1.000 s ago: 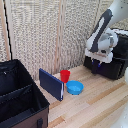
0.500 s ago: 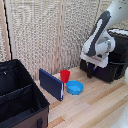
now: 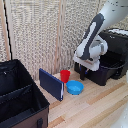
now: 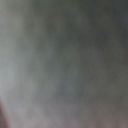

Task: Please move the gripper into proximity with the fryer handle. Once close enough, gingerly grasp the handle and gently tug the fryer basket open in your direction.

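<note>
Pale wooden worktop (image 3: 100,107) before slatted panels. One glossy white arm bends down, its white blocky tool (image 3: 84,73) at the black plastic fryer basket (image 3: 102,70), apparently open; tool partly open, most likely holding something; wrist view blurred.

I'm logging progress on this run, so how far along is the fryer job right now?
Approach looks done: the gripper is down at the front of the fryer basket. The basket already juts forward from the fryer body, so the pull appears underway. The wrist view is only grey blur, but the gripper has stopped partly open, most likely on the handle, so the grasp looks made. Left: finish drawing the basket out.
</note>
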